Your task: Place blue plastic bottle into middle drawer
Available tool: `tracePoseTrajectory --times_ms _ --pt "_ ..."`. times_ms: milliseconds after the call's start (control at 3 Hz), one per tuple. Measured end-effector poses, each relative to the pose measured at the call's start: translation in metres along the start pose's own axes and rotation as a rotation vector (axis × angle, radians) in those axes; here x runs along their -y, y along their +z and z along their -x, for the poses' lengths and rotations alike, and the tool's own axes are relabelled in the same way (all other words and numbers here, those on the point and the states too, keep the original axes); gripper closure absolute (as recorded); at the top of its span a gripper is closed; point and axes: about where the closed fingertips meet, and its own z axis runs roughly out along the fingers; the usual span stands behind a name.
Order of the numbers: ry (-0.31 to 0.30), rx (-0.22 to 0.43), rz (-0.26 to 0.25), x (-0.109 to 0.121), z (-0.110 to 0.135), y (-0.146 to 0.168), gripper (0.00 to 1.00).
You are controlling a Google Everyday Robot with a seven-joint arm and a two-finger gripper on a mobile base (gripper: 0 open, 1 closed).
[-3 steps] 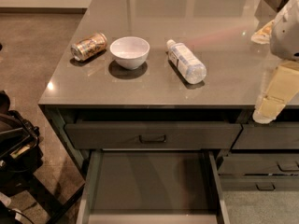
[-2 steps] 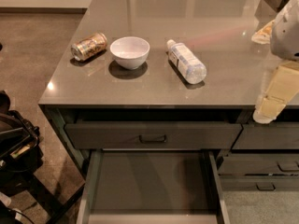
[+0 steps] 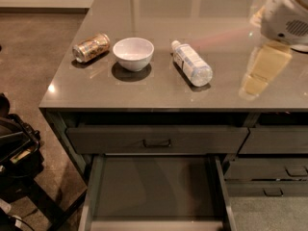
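Note:
The blue plastic bottle (image 3: 192, 64) lies on its side on the grey countertop, white cap pointing to the back left, to the right of the white bowl (image 3: 133, 53). The middle drawer (image 3: 155, 186) is pulled out below the counter's front edge, and its flat grey floor is bare. My gripper (image 3: 263, 70), a cream-coloured piece under the white arm housing (image 3: 286, 16), hangs over the counter at the right, about a hand's width right of the bottle and not touching it. It holds nothing that I can see.
A gold-brown drink can (image 3: 91, 47) lies left of the bowl. A shut drawer front with a small handle (image 3: 157, 141) sits above the open drawer. Narrower handled drawers (image 3: 273, 177) are at the right. Dark equipment (image 3: 17, 150) stands on the floor at the left.
The gripper has moved left and farther back over the counter, closer to the bottle. The bottle, bowl, can and drawer have not moved.

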Motion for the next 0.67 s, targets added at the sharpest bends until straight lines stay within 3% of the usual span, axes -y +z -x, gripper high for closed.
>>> tracePoseTrajectory --times_ms 333,667 --pt "0.048 0.023 -0.014 0.039 0.027 0.025 0.0" --pt "0.064 0.03 0.049 0.061 0.051 0.061 0.0"
